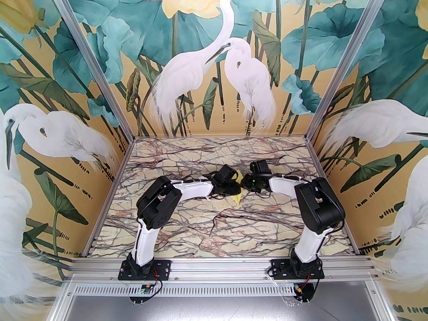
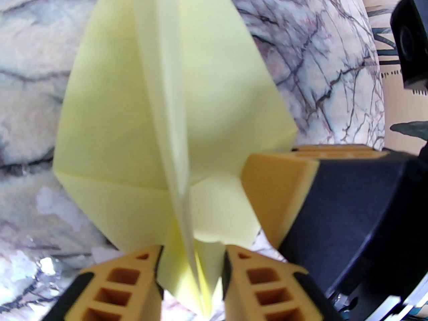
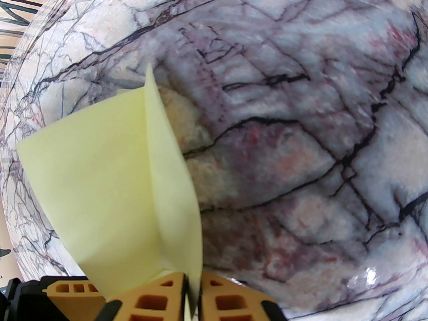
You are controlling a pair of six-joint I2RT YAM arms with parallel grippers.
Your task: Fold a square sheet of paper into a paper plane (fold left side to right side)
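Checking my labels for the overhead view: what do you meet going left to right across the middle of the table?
In order: left arm's elbow → left gripper → paper plane → right gripper → right arm's elbow.

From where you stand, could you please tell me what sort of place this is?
Likely a robot test booth: aluminium frame, heron mural walls, and a marble-patterned table with two arms bolted at its edge.

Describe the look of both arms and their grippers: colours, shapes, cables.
The left arm and right arm have white shells, black joint housings and thin black cables. A green light glows on the right wrist. The left gripper and right gripper have orange fingers with square hollow cells, backed in black.
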